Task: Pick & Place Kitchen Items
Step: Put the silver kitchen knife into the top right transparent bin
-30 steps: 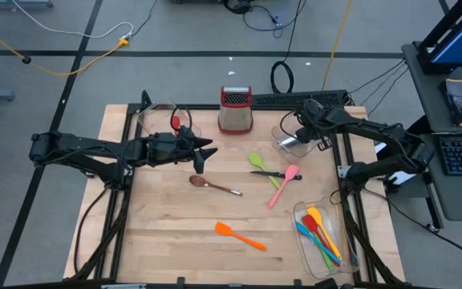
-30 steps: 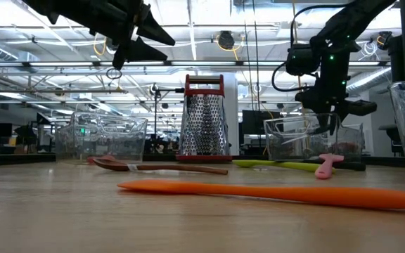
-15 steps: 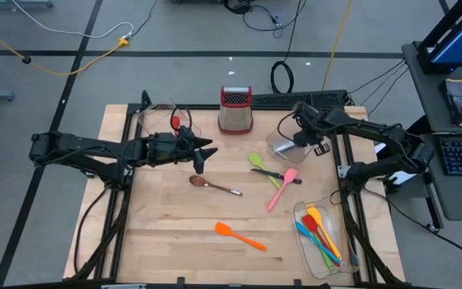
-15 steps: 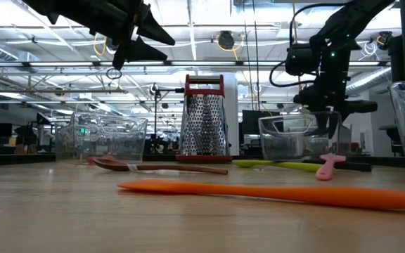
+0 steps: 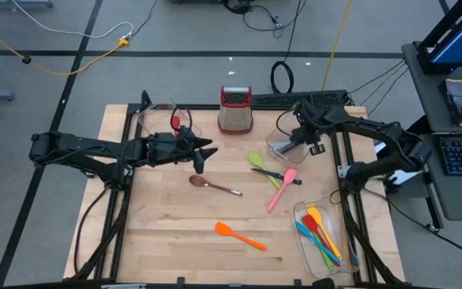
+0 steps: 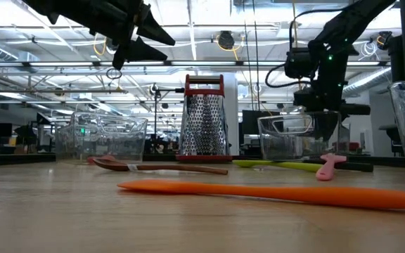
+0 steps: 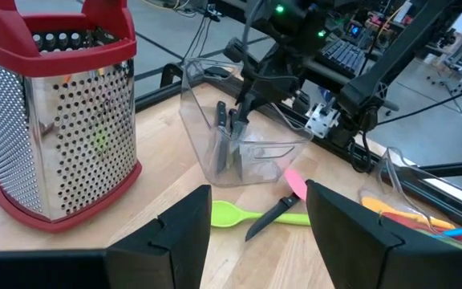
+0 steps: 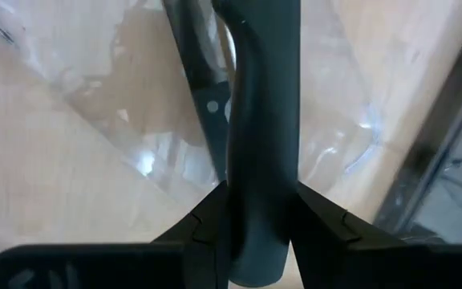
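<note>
1. The right gripper [image 5: 295, 138] and the clear bin [image 5: 283, 145] under it have shifted slightly toward the steel grater [image 5: 235, 110] since the earlier frames
2. It clenches a black-handled knife [image 8: 257, 120], long axis pointing down into the bin
3. The left gripper [image 5: 204, 155] hovers released above the table
4. The orange spatula [image 5: 240, 235] lies aslant near the front edge

Left pincer [image 5: 201, 154] agape, right pincer [image 5: 293, 136] clamped
</note>
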Controlling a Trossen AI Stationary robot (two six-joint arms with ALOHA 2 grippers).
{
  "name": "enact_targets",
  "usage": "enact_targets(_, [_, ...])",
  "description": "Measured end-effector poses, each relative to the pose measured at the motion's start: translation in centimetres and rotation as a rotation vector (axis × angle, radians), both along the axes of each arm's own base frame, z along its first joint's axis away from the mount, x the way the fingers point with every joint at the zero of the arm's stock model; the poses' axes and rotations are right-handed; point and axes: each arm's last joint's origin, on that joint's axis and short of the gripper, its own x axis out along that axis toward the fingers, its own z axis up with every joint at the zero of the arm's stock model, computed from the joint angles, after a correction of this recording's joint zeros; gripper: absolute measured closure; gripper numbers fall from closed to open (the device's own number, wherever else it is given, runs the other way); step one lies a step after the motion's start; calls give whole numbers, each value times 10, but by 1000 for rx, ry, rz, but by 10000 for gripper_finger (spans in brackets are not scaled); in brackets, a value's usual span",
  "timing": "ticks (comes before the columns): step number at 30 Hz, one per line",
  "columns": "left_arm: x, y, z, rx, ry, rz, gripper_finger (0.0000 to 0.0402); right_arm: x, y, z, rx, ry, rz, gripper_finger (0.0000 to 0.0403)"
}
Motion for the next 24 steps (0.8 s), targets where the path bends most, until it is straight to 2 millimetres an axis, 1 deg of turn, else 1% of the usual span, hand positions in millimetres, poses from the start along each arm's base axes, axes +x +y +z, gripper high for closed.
enact_targets(6, [0,0,-1,-6,13,2,194,0,-10,-8,6,-5,-54,317])
enact_targets(11, [-1,0,-2,-16,18,5,195,0,-10,-8,8,-3,-54,305])
enact_targets(17, [-1,0,-2,-15,19,4,194,0,-10,-8,8,-14,-90,303])
enact_targets(24, [-1,0,-2,-14,19,4,194,1,-12,-7,-30,-18,-108,276])
